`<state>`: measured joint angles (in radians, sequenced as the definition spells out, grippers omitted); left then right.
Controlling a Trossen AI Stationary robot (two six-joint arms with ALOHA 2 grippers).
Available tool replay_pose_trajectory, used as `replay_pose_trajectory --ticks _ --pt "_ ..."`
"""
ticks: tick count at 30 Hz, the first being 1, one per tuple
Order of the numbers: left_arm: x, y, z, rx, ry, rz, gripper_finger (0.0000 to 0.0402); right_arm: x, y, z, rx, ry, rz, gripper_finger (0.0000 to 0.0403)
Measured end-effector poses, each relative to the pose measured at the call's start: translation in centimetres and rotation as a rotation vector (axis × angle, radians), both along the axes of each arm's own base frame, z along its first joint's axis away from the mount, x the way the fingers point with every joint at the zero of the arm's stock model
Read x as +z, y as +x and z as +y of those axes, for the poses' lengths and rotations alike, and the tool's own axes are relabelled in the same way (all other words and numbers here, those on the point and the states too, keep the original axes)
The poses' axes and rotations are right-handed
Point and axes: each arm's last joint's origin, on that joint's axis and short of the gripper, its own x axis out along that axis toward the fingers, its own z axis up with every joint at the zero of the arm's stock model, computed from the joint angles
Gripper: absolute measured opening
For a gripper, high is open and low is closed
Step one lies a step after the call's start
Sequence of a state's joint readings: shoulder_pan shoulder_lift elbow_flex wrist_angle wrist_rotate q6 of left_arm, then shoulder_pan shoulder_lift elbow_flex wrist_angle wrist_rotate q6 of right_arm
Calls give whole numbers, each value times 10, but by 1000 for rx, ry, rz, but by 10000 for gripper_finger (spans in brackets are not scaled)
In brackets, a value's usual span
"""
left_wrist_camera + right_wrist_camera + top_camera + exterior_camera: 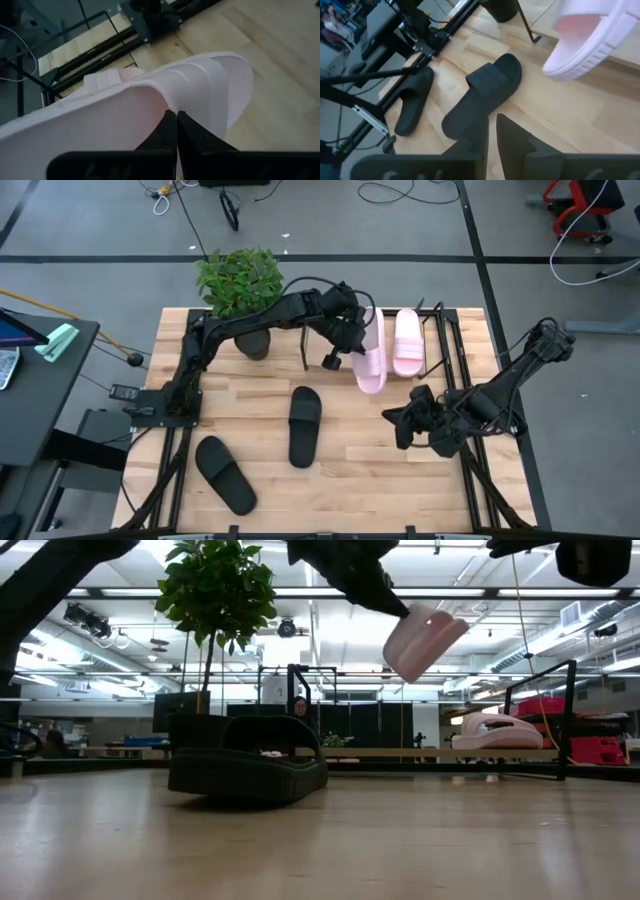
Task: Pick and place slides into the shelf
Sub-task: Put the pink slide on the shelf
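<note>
My left gripper (358,338) is shut on a light pink slide (371,360), which hangs tilted in the air in the low view (425,640), above the shelf (447,330) base. The second pink slide (407,342) rests sole-down on the shelf base (497,730). Two black slides lie sole-down on the table, one in the middle (305,425) (247,765) and one near the left front corner (225,473). My right gripper (398,423) hovers near the table's right side with a narrow gap between its fingers (492,145), touching nothing. My left gripper pinches the pink slide's wide strap at its edge (167,102) between its two fingers (192,137). It comes in from the table's left, slanting down. The slide is lifted clear of the table and tilted, one end lower than the other (405,665).
A potted plant (240,280) stands at the table's far left, beside the left arm. The shelf's thin black end frame (565,720) rises at the right. Bare wood lies between the black slides and the right arm.
</note>
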<state>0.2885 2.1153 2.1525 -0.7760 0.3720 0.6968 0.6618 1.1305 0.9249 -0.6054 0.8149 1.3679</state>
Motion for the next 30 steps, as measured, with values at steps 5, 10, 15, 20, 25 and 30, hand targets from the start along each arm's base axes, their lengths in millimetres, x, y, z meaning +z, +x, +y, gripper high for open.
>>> replay_pose_trajectory --ticks 5,10,15,20,25,30 --pt "-4 6 5 -9 32 -38 2 1 2 -2 -15 7 -9 42" --pt "-6 11 8 -30 72 -77 2 1 3 -3 -19 9 -9 42" --pt "-20 18 15 -44 94 -66 3 1 3 -3 -18 9 -9 42" --pt "-35 25 24 -43 109 -70 2 1 3 -3 -17 14 -15 42" --pt "-47 28 35 -5 86 -52 4 2 4 -2 -13 14 -17 42" --pt "-57 31 47 50 61 -50 3 2 4 -2 -11 12 -17 42"
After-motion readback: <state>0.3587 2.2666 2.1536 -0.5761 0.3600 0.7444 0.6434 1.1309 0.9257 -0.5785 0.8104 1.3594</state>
